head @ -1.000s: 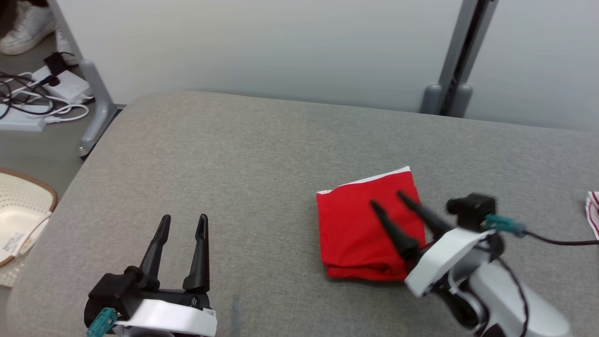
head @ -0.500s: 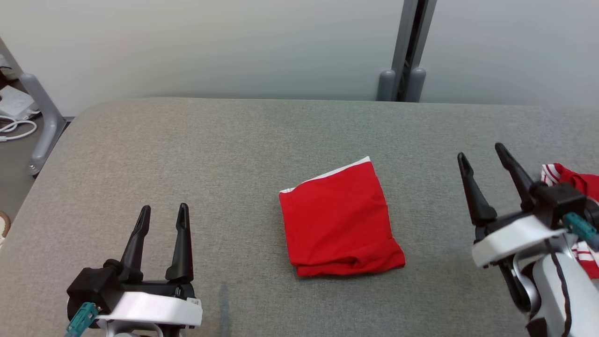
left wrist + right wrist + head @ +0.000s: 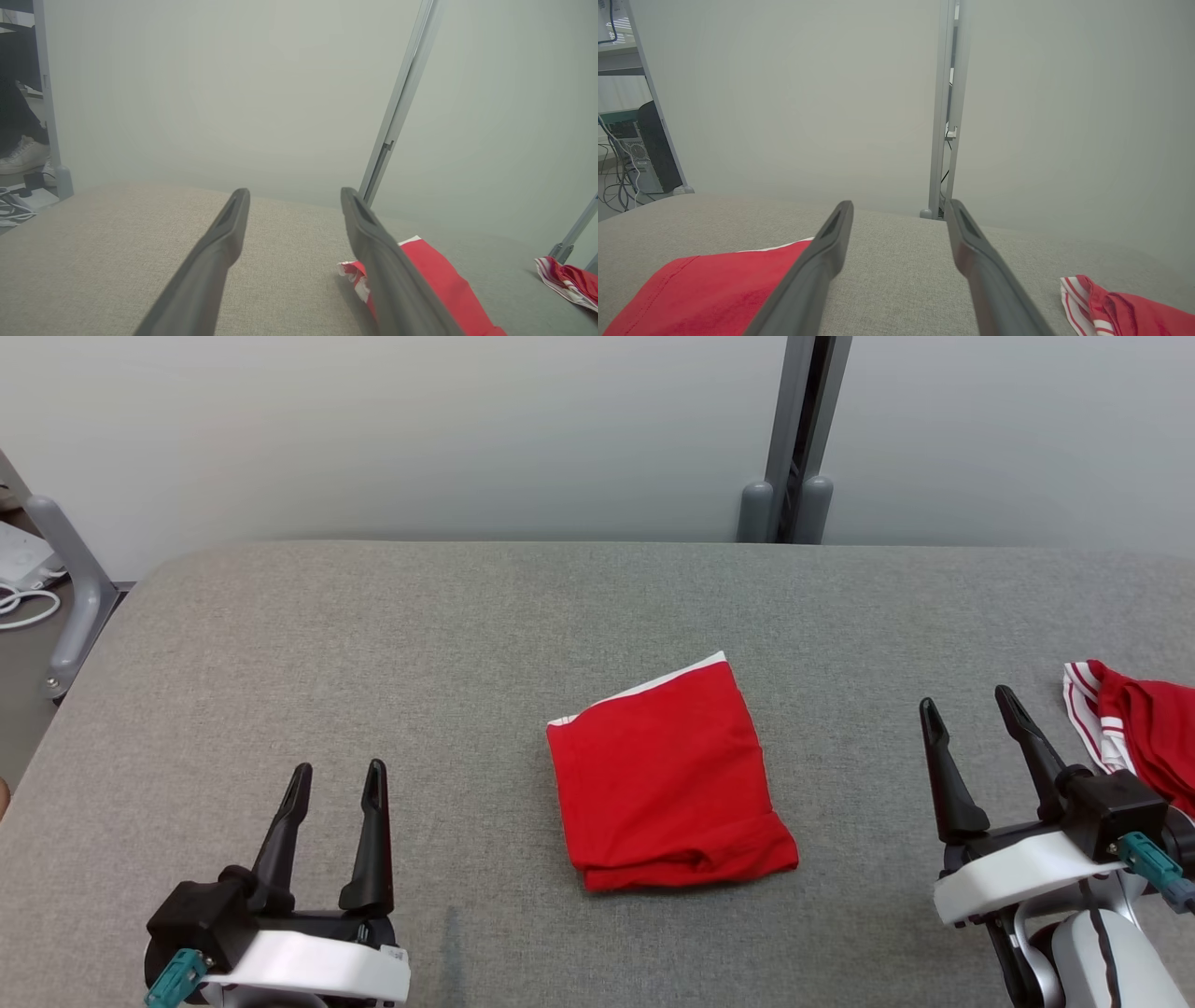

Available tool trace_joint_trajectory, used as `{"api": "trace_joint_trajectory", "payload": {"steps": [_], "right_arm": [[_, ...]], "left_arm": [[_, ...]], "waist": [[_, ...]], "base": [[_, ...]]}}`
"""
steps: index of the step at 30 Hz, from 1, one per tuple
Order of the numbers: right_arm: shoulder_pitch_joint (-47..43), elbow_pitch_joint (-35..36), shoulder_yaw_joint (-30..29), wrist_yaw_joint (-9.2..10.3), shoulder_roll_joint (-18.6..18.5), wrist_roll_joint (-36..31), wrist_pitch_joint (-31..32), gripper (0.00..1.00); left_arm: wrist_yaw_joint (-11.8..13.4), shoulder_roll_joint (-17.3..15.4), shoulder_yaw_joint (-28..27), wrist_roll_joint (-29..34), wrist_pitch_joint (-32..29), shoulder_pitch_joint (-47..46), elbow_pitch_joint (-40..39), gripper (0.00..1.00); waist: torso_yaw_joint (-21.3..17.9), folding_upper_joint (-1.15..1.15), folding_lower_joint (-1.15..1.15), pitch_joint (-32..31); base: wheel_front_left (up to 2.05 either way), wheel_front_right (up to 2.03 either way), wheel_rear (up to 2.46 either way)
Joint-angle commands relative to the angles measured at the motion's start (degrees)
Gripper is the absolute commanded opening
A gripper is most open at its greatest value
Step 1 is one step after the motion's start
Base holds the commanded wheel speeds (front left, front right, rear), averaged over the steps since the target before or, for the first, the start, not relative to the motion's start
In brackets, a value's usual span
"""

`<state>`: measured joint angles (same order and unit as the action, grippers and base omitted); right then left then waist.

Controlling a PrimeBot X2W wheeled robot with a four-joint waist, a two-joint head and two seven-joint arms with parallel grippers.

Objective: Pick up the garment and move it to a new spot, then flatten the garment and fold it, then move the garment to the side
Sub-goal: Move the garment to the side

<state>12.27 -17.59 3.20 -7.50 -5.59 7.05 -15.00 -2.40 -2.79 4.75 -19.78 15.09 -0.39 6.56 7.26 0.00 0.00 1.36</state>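
The folded red garment (image 3: 667, 784) lies flat at the middle of the grey table (image 3: 373, 635), free of both grippers. The left gripper (image 3: 338, 768) stands by the front left corner and the right gripper (image 3: 964, 699) by the right edge, both with fingers spread and empty. A red striped cloth (image 3: 1134, 728) lies at the right edge.

Left gripper (image 3: 337, 778) and right gripper (image 3: 966, 709) both hover, fingers (image 3: 374, 840) spread, empty.

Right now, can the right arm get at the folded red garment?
Probably yes. The right gripper is open and empty, beside the folded red garment, with bare table between them. The striped garment lies on its other side, out of the way.
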Motion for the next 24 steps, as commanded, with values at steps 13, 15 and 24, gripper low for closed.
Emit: {"api": "trace_joint_trajectory", "payload": {"steps": [13,15,24], "right_arm": [[4.71,-7.05,9.06,0.02,-3.1,10.4,4.91,1.0],[6.76,-8.71,12.01,0.02,-4.5,15.14,7.16,1.0],[13.61,-13.19,22.25,0.01,-10.63,35.64,18.64,1.0]], "left_arm": [[0.15,-0.26,2.33,0.22,0.0,-2.0,0.09,1.0],[0.18,-0.26,2.73,0.07,0.01,-2.59,0.17,1.0],[0.63,-0.23,4.83,-0.48,0.01,-4.63,0.42,1.0]], "waist": [[2.79,0.0,0.0,3.2],[3.71,0.0,0.0,4.15],[7.55,0.0,0.0,7.65]], "base": [[0.0,0.0,0.0],[0.0,0.0,0.0],[0.0,0.0,0.0]]}}
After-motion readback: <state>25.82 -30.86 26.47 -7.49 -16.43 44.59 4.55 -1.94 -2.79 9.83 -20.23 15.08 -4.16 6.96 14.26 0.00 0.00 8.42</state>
